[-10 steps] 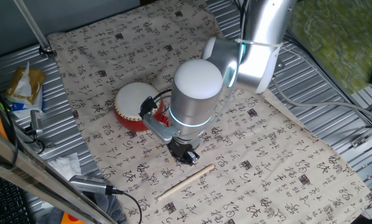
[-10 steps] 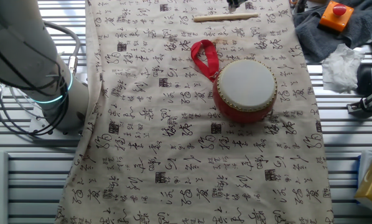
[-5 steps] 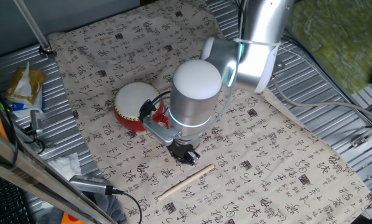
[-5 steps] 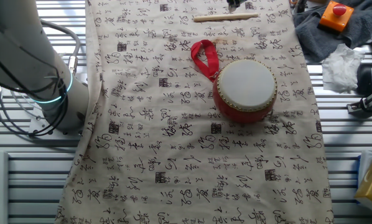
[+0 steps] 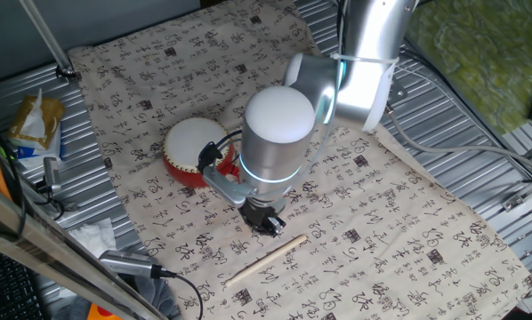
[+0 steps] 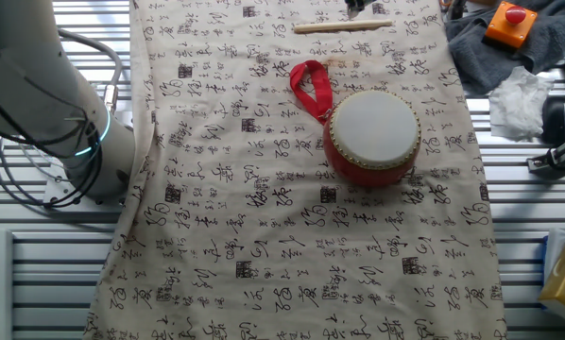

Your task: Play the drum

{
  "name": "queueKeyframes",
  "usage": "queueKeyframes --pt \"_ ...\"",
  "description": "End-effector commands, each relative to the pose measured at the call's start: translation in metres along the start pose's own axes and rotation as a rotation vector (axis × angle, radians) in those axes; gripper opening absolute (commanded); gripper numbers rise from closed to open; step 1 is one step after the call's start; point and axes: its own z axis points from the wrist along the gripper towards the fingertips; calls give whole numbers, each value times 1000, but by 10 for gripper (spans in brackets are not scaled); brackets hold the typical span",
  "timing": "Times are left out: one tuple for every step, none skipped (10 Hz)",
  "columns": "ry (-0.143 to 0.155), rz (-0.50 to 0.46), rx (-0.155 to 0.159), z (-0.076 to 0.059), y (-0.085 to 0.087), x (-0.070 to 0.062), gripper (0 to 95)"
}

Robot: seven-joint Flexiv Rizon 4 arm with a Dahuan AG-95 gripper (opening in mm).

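The drum [image 5: 191, 145] has a red body and a flat white head. It sits on the printed cloth, left of the arm in one fixed view. The other fixed view shows it right of centre [image 6: 373, 131], with its red ribbon loop [image 6: 309, 87] lying beside it. A thin pale wooden stick [image 5: 266, 259] lies on the cloth; it also shows in the other fixed view [image 6: 344, 25]. My gripper [image 5: 265, 222] points down well above the table, near the stick's end, right of the drum. I cannot tell how its fingers stand. Only its tip [image 6: 355, 6] shows at the top edge.
The calligraphy cloth [image 5: 408, 222] covers a ribbed metal table. A yellow bag [image 5: 35, 120] and a cabled tool [image 5: 128, 264] lie at the left. An orange box with a red button [image 6: 509, 21], a grey rag and white tissue [image 6: 519, 94] lie beside the cloth.
The arm has shifted very slightly to the left. The gripper stays well above the table, near the stick. The drum and stick have not moved.
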Motion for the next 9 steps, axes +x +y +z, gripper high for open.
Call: queueKeyframes --pt "-7 23 -38 8 6 1 0" --pt "-14 34 -58 15 12 3 0" --pt "-16 41 -65 21 21 6 0" --pt "-17 54 -66 27 29 8 0" --pt "-16 80 -66 34 41 11 0" --pt "-16 90 -64 37 47 13 0" --pt "-15 109 -61 40 57 17 0" --pt "-15 127 -61 42 63 21 0" --pt "-19 138 -61 44 67 25 190"
